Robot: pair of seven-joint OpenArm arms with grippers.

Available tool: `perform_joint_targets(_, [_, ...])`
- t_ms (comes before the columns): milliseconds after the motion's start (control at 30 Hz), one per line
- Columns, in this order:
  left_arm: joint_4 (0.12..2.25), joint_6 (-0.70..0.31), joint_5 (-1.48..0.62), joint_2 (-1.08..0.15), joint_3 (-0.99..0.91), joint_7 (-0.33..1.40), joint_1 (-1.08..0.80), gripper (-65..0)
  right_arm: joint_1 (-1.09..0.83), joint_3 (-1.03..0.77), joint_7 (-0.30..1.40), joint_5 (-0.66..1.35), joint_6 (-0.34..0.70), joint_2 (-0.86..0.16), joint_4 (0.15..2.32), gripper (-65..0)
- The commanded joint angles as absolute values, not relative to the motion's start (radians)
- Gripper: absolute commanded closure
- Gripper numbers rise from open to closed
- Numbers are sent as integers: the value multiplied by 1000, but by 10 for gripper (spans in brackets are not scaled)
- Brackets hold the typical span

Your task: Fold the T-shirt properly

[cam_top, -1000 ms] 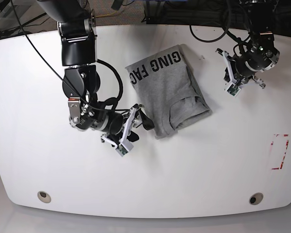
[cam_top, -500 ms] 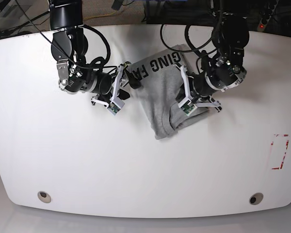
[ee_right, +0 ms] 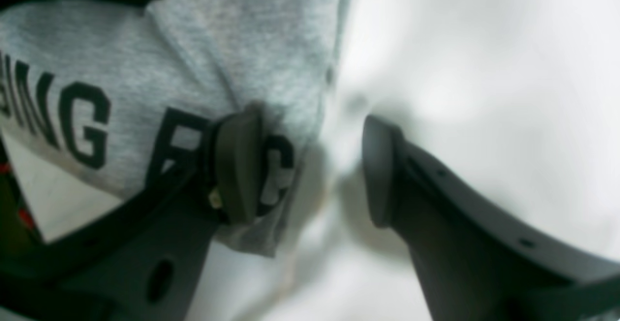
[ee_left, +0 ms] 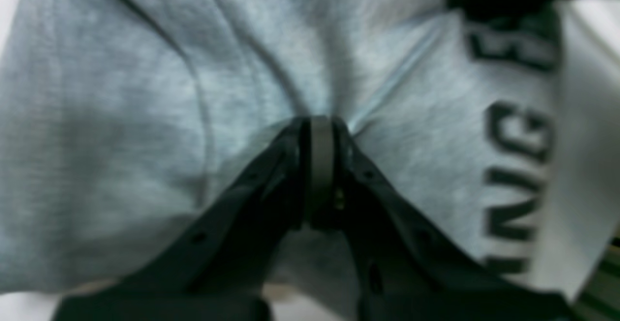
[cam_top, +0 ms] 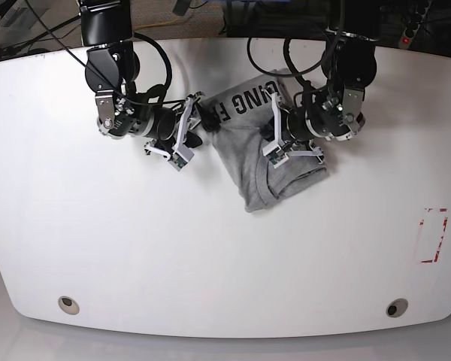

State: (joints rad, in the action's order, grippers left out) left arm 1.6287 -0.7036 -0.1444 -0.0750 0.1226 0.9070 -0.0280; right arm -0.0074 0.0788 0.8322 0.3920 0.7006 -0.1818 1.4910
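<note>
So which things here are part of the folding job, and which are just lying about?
Job:
- T-shirt
- left end effector, shut over the T-shirt
- right end effector, open at the shirt's edge

Lying about:
- red marking on the table

left hand (ee_left: 319,132) pinched closed, right hand (ee_right: 310,166) parted

The T-shirt (cam_top: 264,154) is light heather grey with dark block lettering printed along one edge. The table (cam_top: 210,256) is plain white, with a small red-outlined rectangle (cam_top: 434,235) near one side. Both arms are black with white parts. The left claw (ee_left: 319,127) and the right claw (ee_right: 310,166) are black.
</note>
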Motion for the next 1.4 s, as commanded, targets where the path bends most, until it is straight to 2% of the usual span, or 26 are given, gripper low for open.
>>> perform_joint_targets(0, [1603,-698,-128,-116,119,915,4,-8,-1,102,842,361,698,-176,1503,-306])
perform_joint_targets(233, [1658,-698,-136,-211,108,915,36,-6,-28,171,842,361,698,-170,1504,-306])
perform_joint_targets(433, [1813,-698,-131,-214,-25,915,36,-10,-28,239,842,363,698,-153,1527,-306])
perform_joint_targets(567, [1793,-698,-127,-189,-137,918,88,-22,-28,242,842,361,698,-137,1546,-306])
perform_joint_targets(700, [1673,-698,-128,-166,-211,961,156,-200,-22,243,842,361,698,-136,1546,-306])
perform_joint_targets(767, [1616,-698,-137,-160,-248,967,185,-322,-21,245,842,361,698,-136,1547,-306])
perform_joint_targets(867, [1580,-698,-137,-125,-277,949,203,-415,-15,245,842,361,698,-134,1572,-306])
perform_joint_targets(967, [1549,-698,-137,-107,-278,931,220,-449,-15,245,842,361,698,-136,1609,-306])
perform_joint_targets(1367, [1296,-698,-137,-65,-266,898,326,-447,-7,245,842,361,698,-139,1626,-306])
